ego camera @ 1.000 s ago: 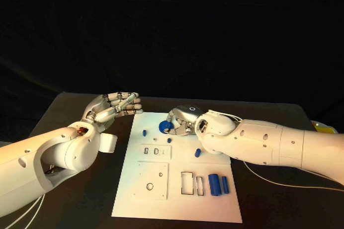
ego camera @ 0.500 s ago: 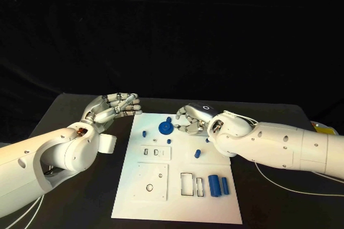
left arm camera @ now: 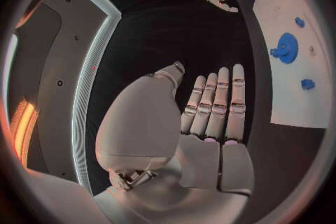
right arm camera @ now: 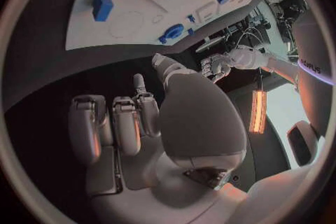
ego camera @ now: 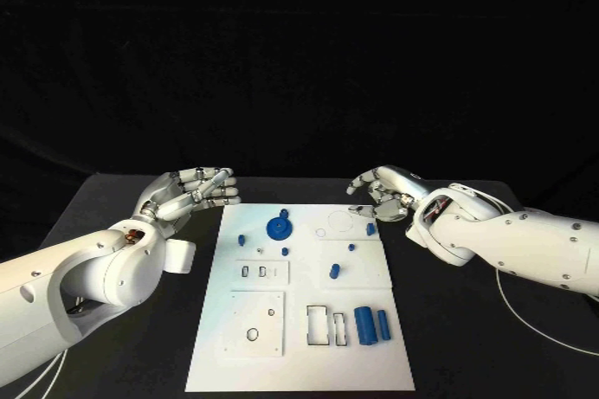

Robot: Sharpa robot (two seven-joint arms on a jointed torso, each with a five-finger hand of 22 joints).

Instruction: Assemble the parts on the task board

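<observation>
The right hand [ego camera: 384, 191] hovers empty, fingers loosely curled, off the far right corner of the white rectangular task board [ego camera: 299, 364]. A second ago it was bent over the round blue gear [ego camera: 280, 227], which now sits seated near the board's far end. The left hand [ego camera: 190, 191] waits released beside the far left corner. Next, I'd guess, comes reaching for the small blue block at the board's far right corner.

A robotics lab is showing here: black drapes are enclosing a black worktop [ego camera: 462, 330] bearing a white task board [ego camera: 299, 364].
</observation>
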